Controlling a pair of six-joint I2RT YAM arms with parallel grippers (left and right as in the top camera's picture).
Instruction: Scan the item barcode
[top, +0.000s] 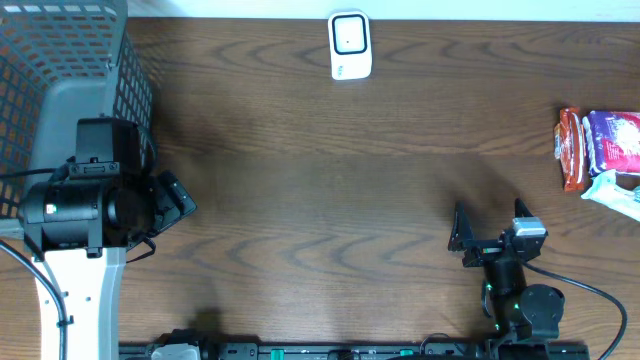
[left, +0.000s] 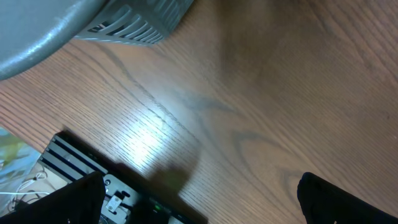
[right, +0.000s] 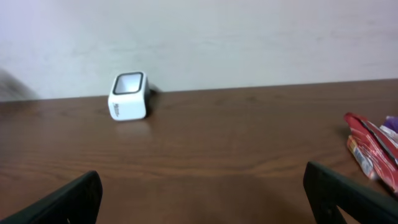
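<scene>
The white barcode scanner (top: 349, 45) stands at the table's far edge, and the right wrist view shows it (right: 129, 96) ahead to the left, against the wall. Snack packets lie at the right edge: a red one (top: 571, 148) (right: 367, 148), a purple-and-white one (top: 615, 140) and a pale one (top: 617, 192). My right gripper (top: 489, 222) (right: 205, 205) hovers open near the front right, well short of the packets, with nothing between its fingers. At the left, beside the basket, my left gripper (top: 172, 212) (left: 199, 211) is open and empty over bare wood.
A grey mesh basket (top: 60, 80) (left: 93, 18) fills the back left corner, close to my left arm. A black equipment rail (top: 330, 350) (left: 81, 162) runs along the table's front edge.
</scene>
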